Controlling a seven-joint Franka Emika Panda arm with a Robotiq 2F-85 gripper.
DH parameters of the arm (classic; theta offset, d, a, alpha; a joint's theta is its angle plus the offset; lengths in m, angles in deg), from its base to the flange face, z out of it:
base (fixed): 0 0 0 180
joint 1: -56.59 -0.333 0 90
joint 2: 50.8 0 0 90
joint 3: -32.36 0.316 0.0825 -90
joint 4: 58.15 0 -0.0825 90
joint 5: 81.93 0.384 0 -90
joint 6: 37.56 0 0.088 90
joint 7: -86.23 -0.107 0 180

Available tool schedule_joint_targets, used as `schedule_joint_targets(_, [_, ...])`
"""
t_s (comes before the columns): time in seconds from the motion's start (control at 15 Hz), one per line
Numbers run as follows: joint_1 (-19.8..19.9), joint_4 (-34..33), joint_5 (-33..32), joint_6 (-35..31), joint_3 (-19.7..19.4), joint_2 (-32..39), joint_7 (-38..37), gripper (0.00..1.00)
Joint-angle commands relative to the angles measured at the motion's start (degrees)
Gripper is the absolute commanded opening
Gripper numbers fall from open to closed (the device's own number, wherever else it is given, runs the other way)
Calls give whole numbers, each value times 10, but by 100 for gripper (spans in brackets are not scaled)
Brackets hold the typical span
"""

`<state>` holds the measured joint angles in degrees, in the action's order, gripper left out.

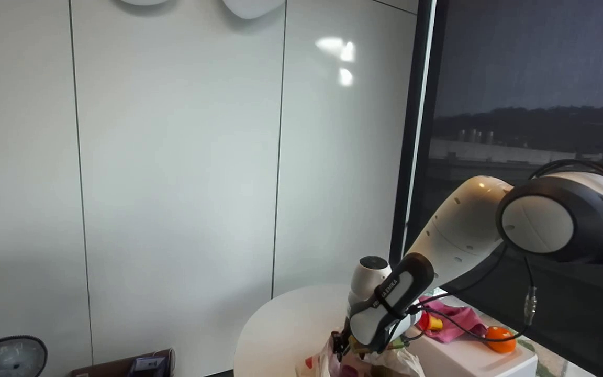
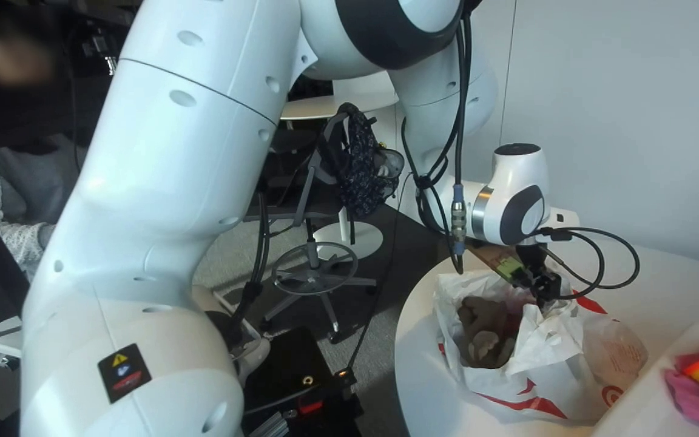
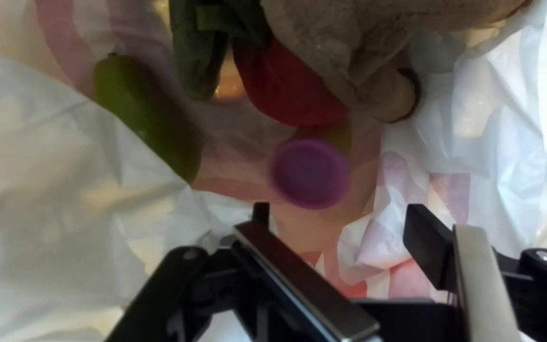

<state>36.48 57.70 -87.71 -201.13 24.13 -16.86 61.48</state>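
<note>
The bent arm [image 1: 461,230] holds its tool [image 3: 338,211] (jaws apart) pointing down.

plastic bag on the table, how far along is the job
Done, it seems: the bag stands open, a green vegetable and red thing inside. Under way: the open hand, holding nothing, is at the bag's mouth, a round purple thing beyond it. Left, perhaps: the round orange thing and pink cloth on the white box.

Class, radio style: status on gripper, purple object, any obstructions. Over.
Gripper open, empty. Purple round object beyond it, apparently loose inside plastic bag. Bag folds close by: possible snag.
</note>
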Motion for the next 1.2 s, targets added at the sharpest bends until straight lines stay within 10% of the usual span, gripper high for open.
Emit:
schedule_joint_targets(0.0, [-1, 33, 6, 8, -17, -58, -11, 100])
schedule_joint_targets(0.47, [192, 116, 271, 186, 146, -260, 184, 100])
schedule_joint_targets(1.13, [239, 150, 317, 129, 53, -331, 137, 100])
